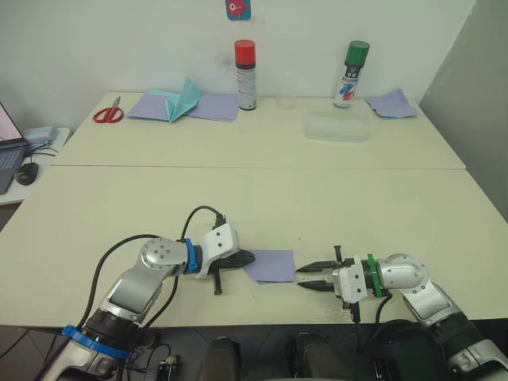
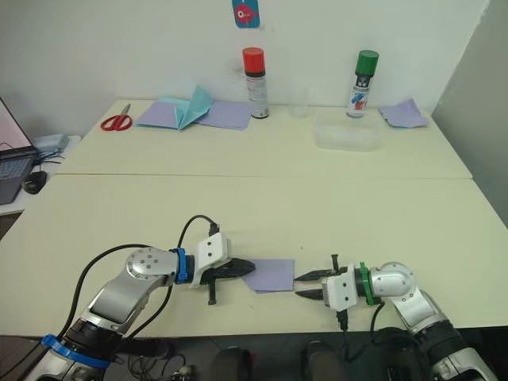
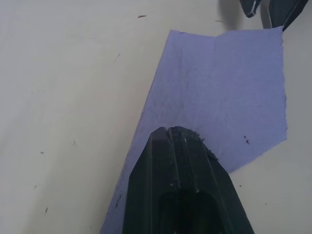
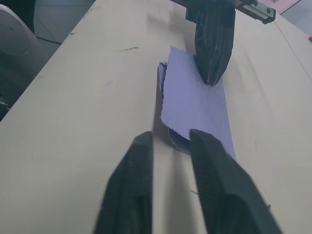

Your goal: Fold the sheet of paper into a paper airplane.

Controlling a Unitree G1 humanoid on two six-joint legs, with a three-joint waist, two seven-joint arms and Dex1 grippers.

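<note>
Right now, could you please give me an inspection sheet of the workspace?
Surface: two cream tables pushed together, seam between them.
Job's things: lilac sheet, folded, near the front edge, between the grippers.
Clutter: scissors, lilac sheets, teal paper, red-capped can, green-capped can, clear tub, all at the back.
Grippers: left gripper shut, tips pressing on the sheet; right gripper open at the sheet's opposite edge.
Cables: black cable looping over the left wrist.
Surroundings: white wall; laptop left.
</note>
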